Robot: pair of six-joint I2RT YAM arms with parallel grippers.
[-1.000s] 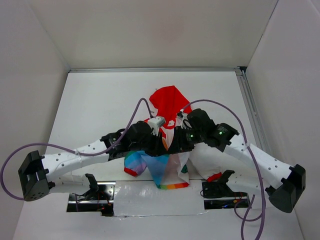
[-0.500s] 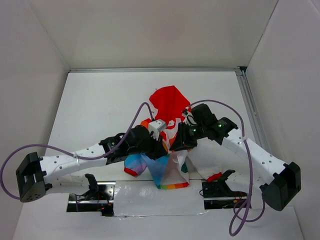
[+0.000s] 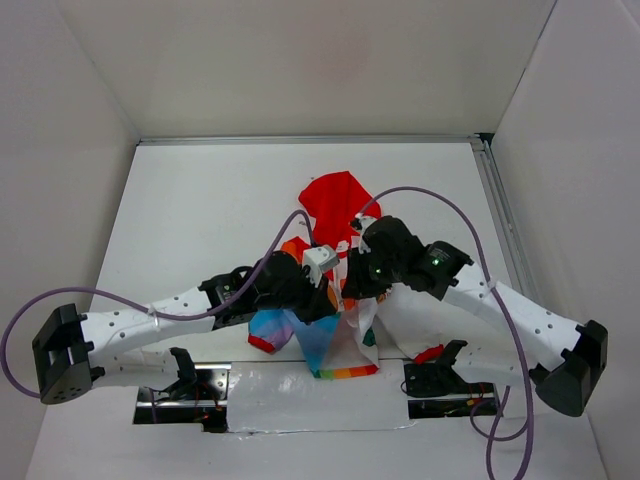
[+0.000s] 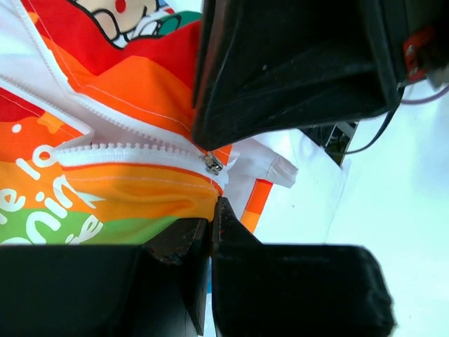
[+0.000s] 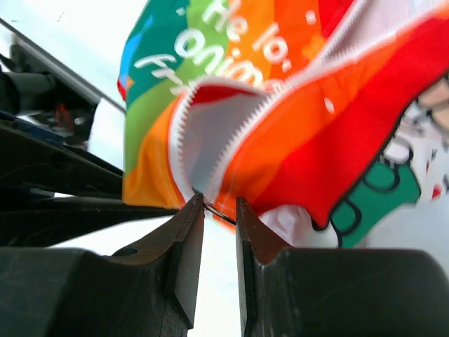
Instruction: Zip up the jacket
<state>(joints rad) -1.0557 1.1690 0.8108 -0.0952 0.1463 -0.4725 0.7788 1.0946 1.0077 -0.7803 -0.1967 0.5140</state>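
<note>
The jacket (image 3: 335,200) lies bunched mid-table, red hood far, rainbow hem (image 3: 335,360) near. My left gripper (image 3: 328,298) is shut on the orange fabric of the rainbow half, just below the white zipper teeth; in the left wrist view (image 4: 212,210) its jaws pinch that edge. The metal zipper slider (image 4: 212,166) sits right above, at the tip of my right gripper's black finger (image 4: 280,70). My right gripper (image 3: 350,290) meets the left one over the jacket. In the right wrist view (image 5: 219,207) its jaws stand close with the thin zipper pull (image 5: 223,213) between them, the jacket (image 5: 295,140) behind.
A red cuff (image 3: 430,353) lies at the near right. Two black mounts (image 3: 185,375) (image 3: 435,372) stand at the near edge by a shiny strip (image 3: 300,385). White walls enclose the table; a metal rail (image 3: 500,220) runs along the right side.
The left wrist has shifted slightly nearer and the right forearm has swung a little. Both grippers stay together at the zipper; the jacket has barely moved.
</note>
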